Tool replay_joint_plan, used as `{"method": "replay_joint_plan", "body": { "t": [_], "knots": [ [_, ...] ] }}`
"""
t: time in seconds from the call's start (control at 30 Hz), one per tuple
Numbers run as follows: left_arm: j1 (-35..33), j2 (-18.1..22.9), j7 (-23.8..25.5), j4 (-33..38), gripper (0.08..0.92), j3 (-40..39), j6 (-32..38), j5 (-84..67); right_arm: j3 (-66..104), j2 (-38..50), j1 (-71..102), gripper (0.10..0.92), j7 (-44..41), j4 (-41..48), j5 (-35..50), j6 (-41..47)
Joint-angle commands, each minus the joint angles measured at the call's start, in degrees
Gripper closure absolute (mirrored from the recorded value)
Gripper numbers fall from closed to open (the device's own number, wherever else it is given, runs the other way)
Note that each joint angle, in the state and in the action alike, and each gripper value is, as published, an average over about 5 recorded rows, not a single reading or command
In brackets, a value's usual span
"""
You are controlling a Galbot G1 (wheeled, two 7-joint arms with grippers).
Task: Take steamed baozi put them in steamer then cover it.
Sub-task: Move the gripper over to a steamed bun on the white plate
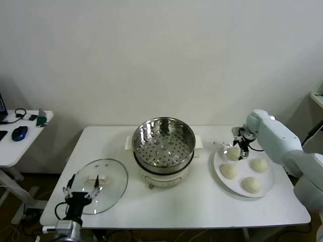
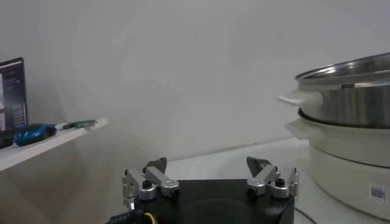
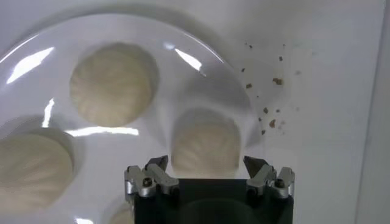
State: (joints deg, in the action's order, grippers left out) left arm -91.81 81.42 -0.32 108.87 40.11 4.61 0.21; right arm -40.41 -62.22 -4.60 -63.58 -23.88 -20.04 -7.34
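Observation:
Four cream-white baozi lie on a white plate [image 1: 267,180] at the table's right. My right gripper [image 1: 239,143] is open just above the far-left baozi [image 1: 233,153], its fingers spread either side of it without touching; the right wrist view shows this bun [image 3: 204,145] between the jaws. The other buns [image 1: 228,171], [image 1: 259,165], [image 1: 251,184] lie apart on the plate. The shiny steel steamer [image 1: 163,144] with its perforated tray stands empty at the table's middle on a white base. My left gripper [image 1: 81,190] is open over the glass lid [image 1: 108,182] at the front left.
Brown crumbs [image 3: 268,115] lie on the table beside the plate. A side table [image 1: 15,146] with a blue mouse [image 1: 19,133] stands at the far left. The steamer's side [image 2: 347,103] rises well to the right of my left gripper.

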Motion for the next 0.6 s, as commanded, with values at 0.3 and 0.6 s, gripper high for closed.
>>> {"method": "replay_joint_plan", "body": {
  "t": [0.3,0.6],
  "knots": [
    [0.0,0.2,0.0,0.1,0.177,0.0,-0.1,0.2,4.1,-1.8,0.8,0.275,0.7,2.4,-4.8,-1.7],
    [-0.3,0.2,0.1,0.3,0.177,0.1,0.0,0.2,5.3,-1.6,0.7,0.335,0.6,1.7,-5.3,-1.9]
  ]
}}
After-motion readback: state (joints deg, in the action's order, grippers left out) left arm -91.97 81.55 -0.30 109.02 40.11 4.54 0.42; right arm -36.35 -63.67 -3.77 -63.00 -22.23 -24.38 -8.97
